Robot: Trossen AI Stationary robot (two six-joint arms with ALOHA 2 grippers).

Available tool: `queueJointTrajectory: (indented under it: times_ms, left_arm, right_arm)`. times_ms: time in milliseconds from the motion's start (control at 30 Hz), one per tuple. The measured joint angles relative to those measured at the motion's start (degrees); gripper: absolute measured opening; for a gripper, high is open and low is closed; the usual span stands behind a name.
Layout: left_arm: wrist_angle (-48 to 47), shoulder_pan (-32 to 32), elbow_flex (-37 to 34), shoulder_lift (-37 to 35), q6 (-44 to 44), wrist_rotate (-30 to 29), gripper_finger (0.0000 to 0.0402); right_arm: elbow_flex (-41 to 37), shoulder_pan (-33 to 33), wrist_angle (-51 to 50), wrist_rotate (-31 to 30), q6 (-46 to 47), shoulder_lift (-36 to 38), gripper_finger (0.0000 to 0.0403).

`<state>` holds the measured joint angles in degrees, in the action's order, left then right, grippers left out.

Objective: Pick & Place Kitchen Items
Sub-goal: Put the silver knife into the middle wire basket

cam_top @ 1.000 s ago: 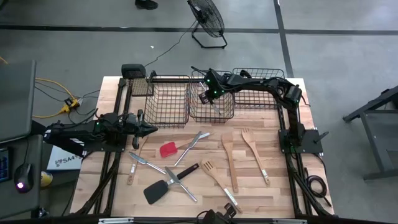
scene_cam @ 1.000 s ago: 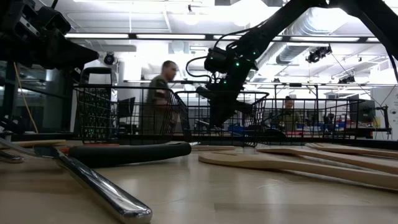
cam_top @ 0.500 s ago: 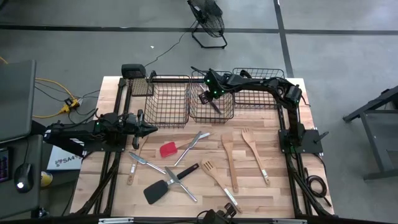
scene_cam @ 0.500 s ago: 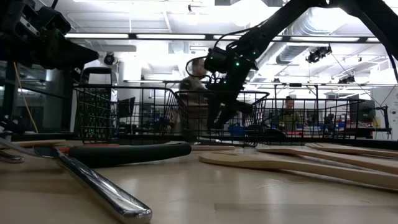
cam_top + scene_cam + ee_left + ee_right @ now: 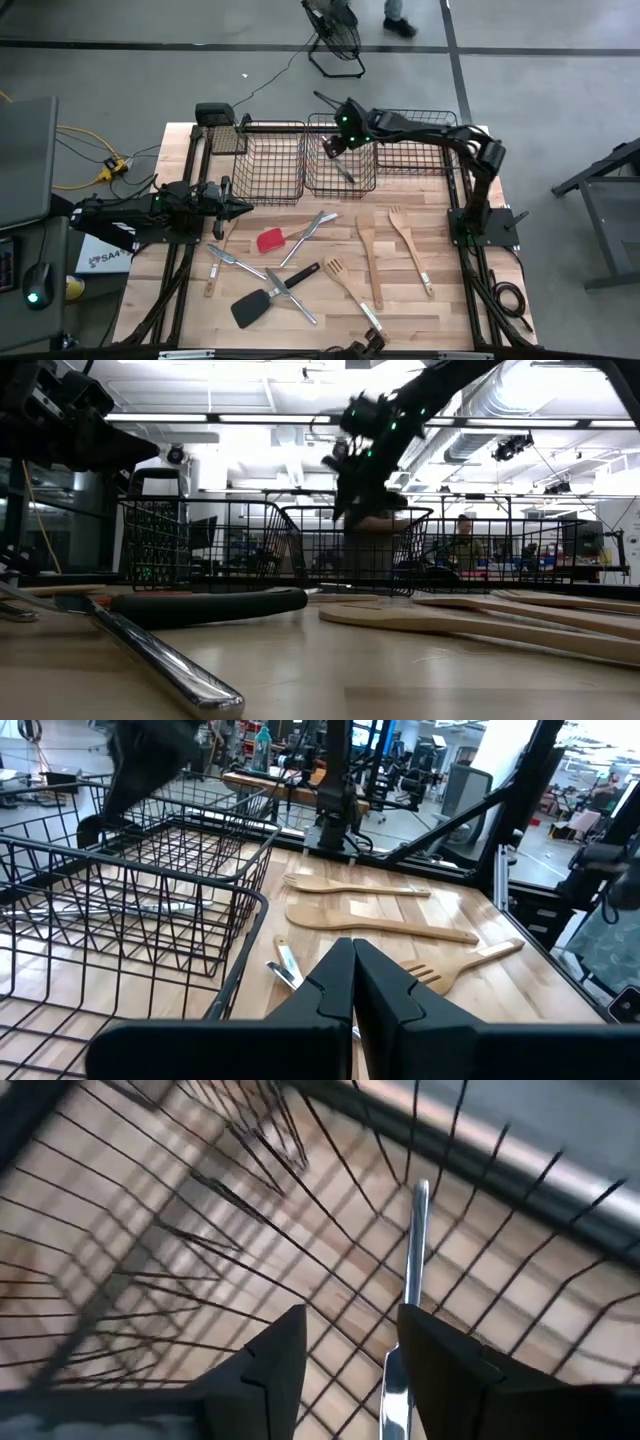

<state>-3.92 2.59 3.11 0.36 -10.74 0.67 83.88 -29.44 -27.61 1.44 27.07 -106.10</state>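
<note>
My right gripper (image 5: pixel 335 140) hangs open above the middle black wire basket (image 5: pixel 340 182); it also shows in the low view (image 5: pixel 360 460). Below its spread fingers (image 5: pixel 350 1330) a silver metal utensil (image 5: pixel 412 1270) lies inside that basket on the wire bottom, untouched. My left gripper (image 5: pixel 240 207) is shut and empty, level above the table's left side, in front of the left basket (image 5: pixel 270 160). On the table lie a red-headed spatula (image 5: pixel 270 240), silver cutlery (image 5: pixel 310 228), a black turner (image 5: pixel 255 305), a wooden spoon (image 5: pixel 367 260) and wooden slotted turners (image 5: pixel 410 245).
A third wire basket (image 5: pixel 415 140) stands at the far right, under my right arm. More silver pieces (image 5: pixel 228 258) and a wooden turner (image 5: pixel 345 280) lie near the table's front. A floor fan (image 5: pixel 335 35) stands beyond the far edge; a person (image 5: pixel 462 535) shows in the room behind.
My right gripper has risen out of the middle basket. The silver utensil stays down in the basket. My left arm has kept still.
</note>
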Motion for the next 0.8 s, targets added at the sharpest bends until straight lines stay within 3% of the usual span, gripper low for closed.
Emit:
queueJointTrajectory:
  times_ms: [233,367,533,800]
  left_arm:
    - [-0.2,0.0,0.0,0.0,0.0,0.0,0.0000]
    - [-0.2,0.0,0.0,0.0,0.0,0.0,0.0000]
    - [-0.3,0.0,0.0,0.0,0.0,0.0,0.0000]
    - [-0.1,0.0,0.0,0.0,-0.3,0.1,0.0000]
  right_arm:
    - [-0.2,3.2,-3.2,-0.9,-7.3,7.0,0.0150]
    - [-2.8,7.3,-5.1,-7.8,-12.6,11.0,0.0150]
    - [-13.1,13.9,0.0,-14.5,-15.3,15.9,0.0151]
    - [-35.8,20.9,24.5,-5.6,-9.0,24.5,0.0151]
